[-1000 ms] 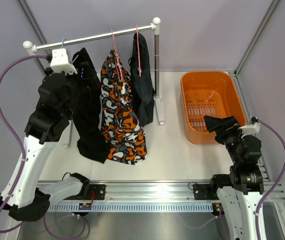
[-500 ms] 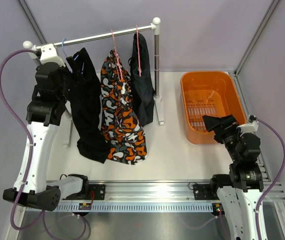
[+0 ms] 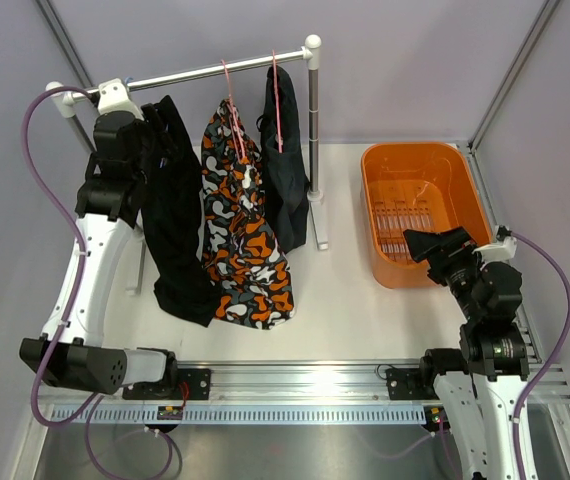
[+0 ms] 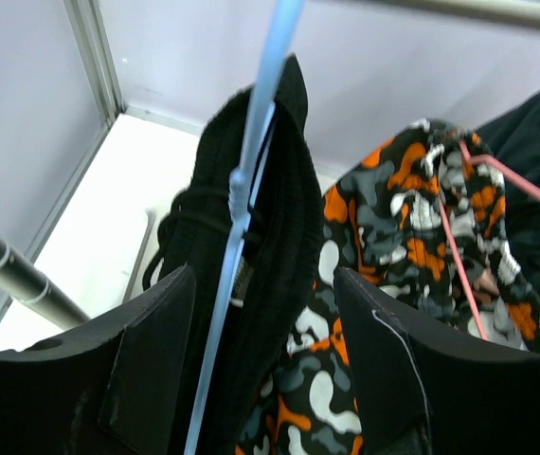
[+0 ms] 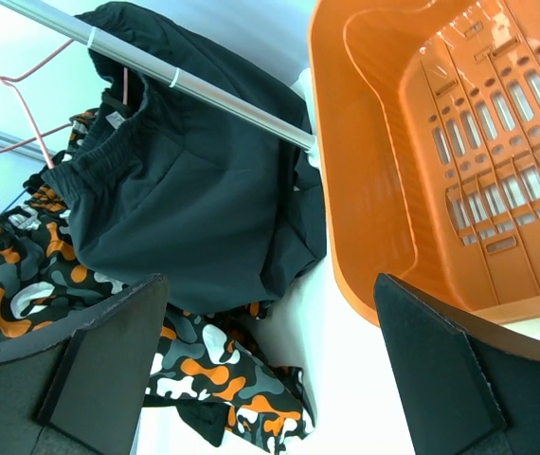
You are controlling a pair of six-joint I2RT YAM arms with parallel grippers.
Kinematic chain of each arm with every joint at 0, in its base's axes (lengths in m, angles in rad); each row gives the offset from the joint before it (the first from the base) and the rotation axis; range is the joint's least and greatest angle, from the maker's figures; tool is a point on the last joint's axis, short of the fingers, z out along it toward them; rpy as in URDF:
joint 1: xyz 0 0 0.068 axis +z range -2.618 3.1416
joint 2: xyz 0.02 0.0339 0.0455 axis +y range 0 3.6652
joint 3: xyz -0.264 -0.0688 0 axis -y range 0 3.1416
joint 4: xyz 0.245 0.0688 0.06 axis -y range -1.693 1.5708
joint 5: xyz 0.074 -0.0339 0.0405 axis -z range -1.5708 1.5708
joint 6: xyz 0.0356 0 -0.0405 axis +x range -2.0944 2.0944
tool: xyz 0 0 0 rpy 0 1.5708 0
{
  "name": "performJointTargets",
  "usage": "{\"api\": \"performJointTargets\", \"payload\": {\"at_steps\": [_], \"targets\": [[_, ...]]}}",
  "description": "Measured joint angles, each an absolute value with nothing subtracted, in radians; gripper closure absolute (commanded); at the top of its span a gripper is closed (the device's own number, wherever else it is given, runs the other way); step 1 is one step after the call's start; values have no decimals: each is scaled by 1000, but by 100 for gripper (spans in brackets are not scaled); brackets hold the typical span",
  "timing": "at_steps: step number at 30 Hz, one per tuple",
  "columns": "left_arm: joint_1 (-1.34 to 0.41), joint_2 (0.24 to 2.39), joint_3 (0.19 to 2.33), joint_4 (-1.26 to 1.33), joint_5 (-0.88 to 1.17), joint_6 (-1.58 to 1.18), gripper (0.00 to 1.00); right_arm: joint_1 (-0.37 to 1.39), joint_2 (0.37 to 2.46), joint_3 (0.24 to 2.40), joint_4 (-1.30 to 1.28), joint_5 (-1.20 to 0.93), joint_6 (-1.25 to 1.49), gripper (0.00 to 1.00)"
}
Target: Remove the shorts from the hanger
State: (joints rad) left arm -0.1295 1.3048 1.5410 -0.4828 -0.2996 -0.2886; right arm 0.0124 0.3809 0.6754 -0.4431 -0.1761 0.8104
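Note:
Three pairs of shorts hang from a metal rail (image 3: 195, 72): a black pair (image 3: 175, 230) on the left, a camouflage pair (image 3: 240, 240) in the middle, and a second black pair (image 3: 285, 170) on the right. My left gripper (image 3: 148, 140) is up at the top of the left black pair. In the left wrist view its jaws straddle the black waistband (image 4: 270, 218) and the blue hanger (image 4: 251, 142), with gaps on both sides, so the left gripper (image 4: 262, 284) is open. My right gripper (image 5: 270, 284) hangs open and empty near the basket.
An orange basket (image 3: 420, 210) stands on the table at the right, just behind the right gripper (image 3: 430, 245). Pink hangers (image 3: 233, 120) carry the middle and right pairs. The rack's right post (image 3: 315, 140) stands between the clothes and the basket.
The left arm has straightened along the left side, keeping its gripper at the top of the left black shorts. Its jaws have narrowed around the waistband. The right arm has barely moved.

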Motion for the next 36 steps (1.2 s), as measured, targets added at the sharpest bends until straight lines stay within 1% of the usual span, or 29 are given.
{"api": "performJointTargets", "payload": {"at_steps": [5,17,19,20,21,22,24,25,27,28,36], "targets": [[-122,1326,1551,-440,-313,-288,40,12,385,704,-447,-177,799,1],[-118,1378,1565,-435,-321,-284,47,12,389,714,-461,-178,791,0],[-116,1378,1565,-434,-323,-284,50,12,390,714,-461,-178,789,1],[-116,1378,1565,-434,-323,-283,52,12,392,714,-461,-178,788,1],[-115,1378,1565,-432,-323,-282,59,12,395,714,-461,-178,788,1],[-115,1378,1565,-430,-323,-282,62,12,398,714,-461,-178,788,1],[-115,1378,1565,-430,-324,-279,71,12,403,714,-461,-178,787,1],[-114,1378,1565,-430,-324,-277,80,12,405,714,-461,-178,786,1],[-113,1378,1565,-431,-324,-269,90,12,405,714,-461,-178,786,1],[-113,1378,1566,-431,-324,-269,99,12,405,714,-461,-179,786,1],[-112,1365,1578,-466,-304,-264,100,12,406,714,-461,-192,781,1]]}}
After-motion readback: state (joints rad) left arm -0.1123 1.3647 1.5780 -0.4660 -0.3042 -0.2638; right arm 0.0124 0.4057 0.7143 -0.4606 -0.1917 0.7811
